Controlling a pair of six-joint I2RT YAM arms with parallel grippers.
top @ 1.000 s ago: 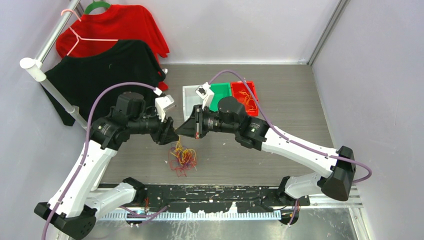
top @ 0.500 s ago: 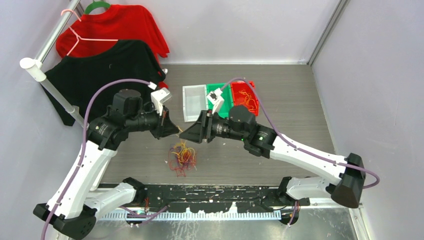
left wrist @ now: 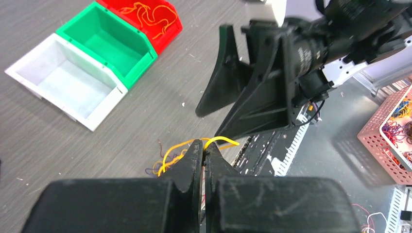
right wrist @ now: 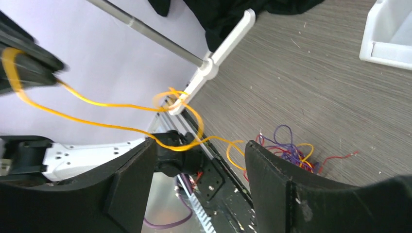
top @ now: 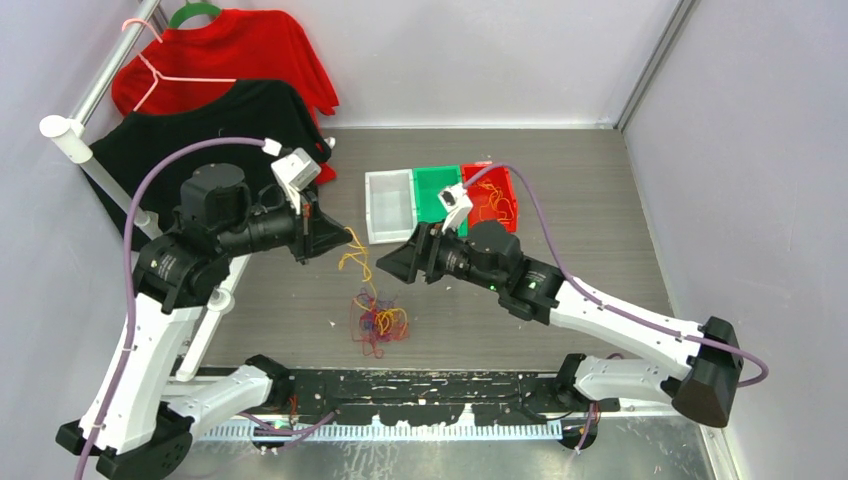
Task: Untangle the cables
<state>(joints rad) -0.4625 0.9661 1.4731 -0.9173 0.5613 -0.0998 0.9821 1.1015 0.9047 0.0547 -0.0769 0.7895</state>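
Note:
A small tangle of thin orange, purple and red cables (top: 375,322) lies on the table in front of the arms. My left gripper (top: 340,239) is shut on one orange cable (top: 352,250), lifted above the pile; the strand hangs down into the tangle. In the left wrist view the closed jaws (left wrist: 203,144) pinch that orange cable (left wrist: 221,141) at the very tips. My right gripper (top: 385,266) hovers just right of the strand, open. In the right wrist view its fingers (right wrist: 200,144) are spread wide; the orange cable (right wrist: 97,124) loops in front of them, free of both pads, with the tangle (right wrist: 291,150) beyond.
Three bins sit behind the arms: white (top: 388,205), green (top: 434,190) and red (top: 492,195) with orange strands inside. A rail (top: 100,170) with a red shirt (top: 240,50) and a black shirt (top: 200,140) stands at the left. A pink basket (left wrist: 388,131) sits off the table.
The left gripper shut on the orange cable and pulled it up. The right gripper opened, let go and drew back to the right. The pile shifted slightly.

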